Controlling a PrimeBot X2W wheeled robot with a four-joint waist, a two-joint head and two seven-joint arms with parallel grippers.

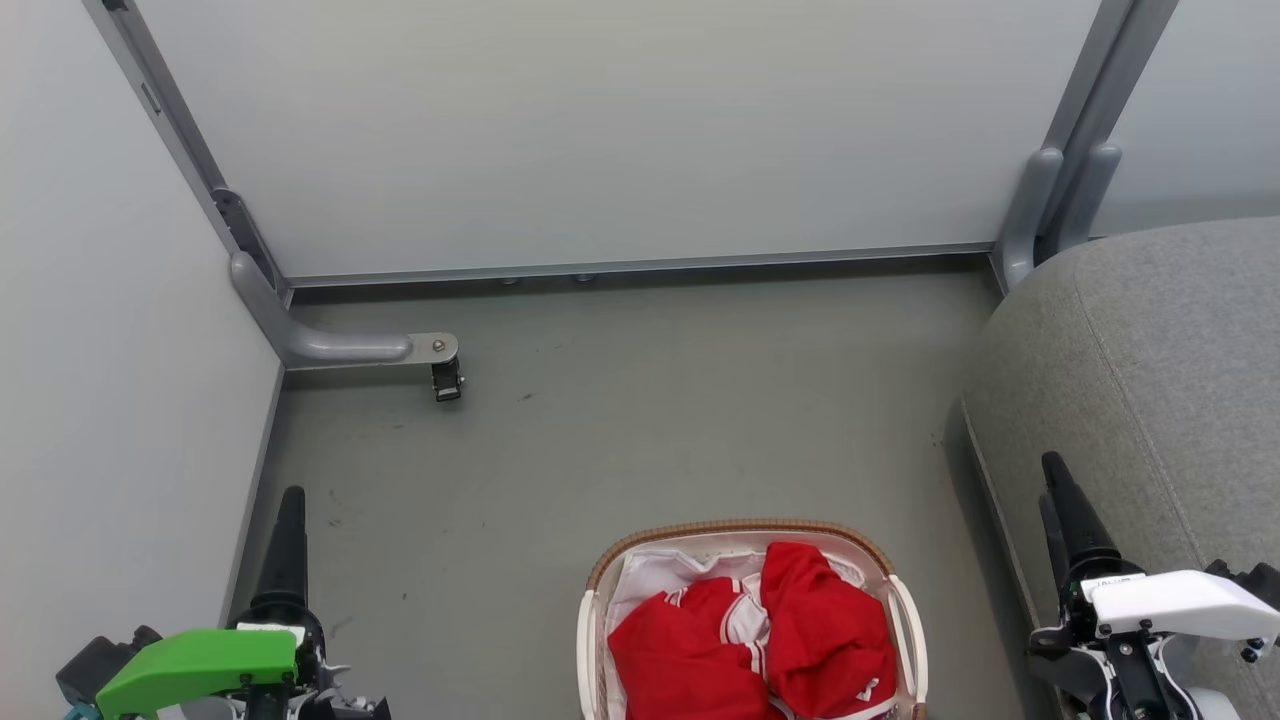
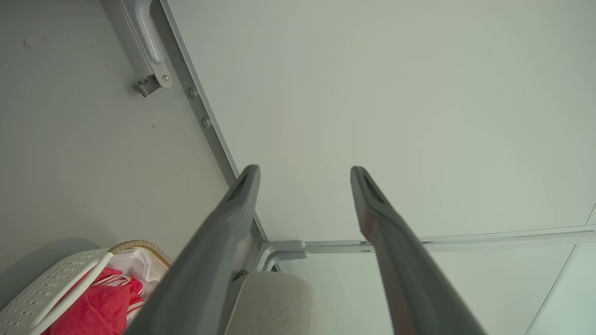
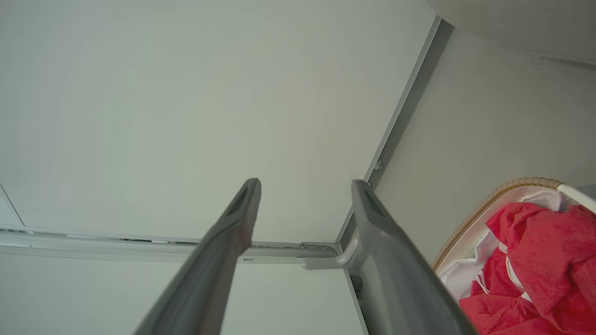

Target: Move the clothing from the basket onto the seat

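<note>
The left gripper (image 2: pixel 305 171) and right gripper (image 3: pixel 305 184) sit low on either side of the basket (image 1: pixel 740 527) of red clothing (image 1: pixel 820 630), pointing forward, both spread wide, holding nothing.

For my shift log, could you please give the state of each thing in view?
clothing: heaped in the basket, not held.
basket: upright on the floor, holding the clothing.
seat: no clothing on the visible part.
left hand: open, empty.
right hand: open, empty.
</note>
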